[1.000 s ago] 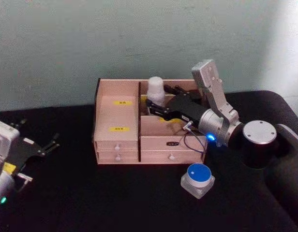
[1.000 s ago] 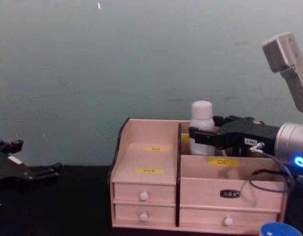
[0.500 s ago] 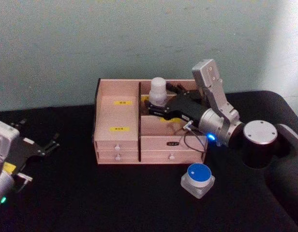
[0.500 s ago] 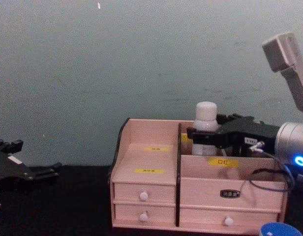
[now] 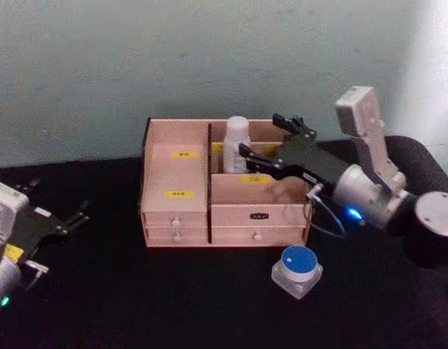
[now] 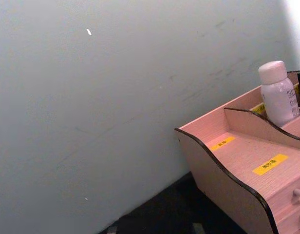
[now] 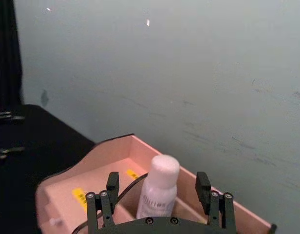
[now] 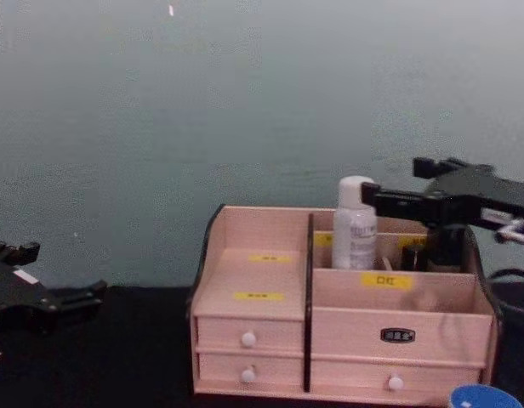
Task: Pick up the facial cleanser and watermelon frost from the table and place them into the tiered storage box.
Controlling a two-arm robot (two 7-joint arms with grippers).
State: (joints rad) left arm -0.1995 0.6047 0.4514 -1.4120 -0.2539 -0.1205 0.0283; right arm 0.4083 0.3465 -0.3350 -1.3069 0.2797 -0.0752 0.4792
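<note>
Upright facial cleanser (image 5: 236, 144), cap up, in tiered storage box (image 5: 173, 172) rear compartment, right tool (image 5: 259, 134) wide open, empty, left tool (image 5: 78, 213) parked

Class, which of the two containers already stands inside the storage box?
The facial cleanser: tall white bottle, upright in a back compartment of the tiered storage box, the open right claw near it. The blue-lidded watermelon frost sits on the table in front.

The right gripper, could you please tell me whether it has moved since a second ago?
Yes. Against the tiered storage box, the right gripper has opened, released the facial cleanser and pulled back rightward and upward.
</note>
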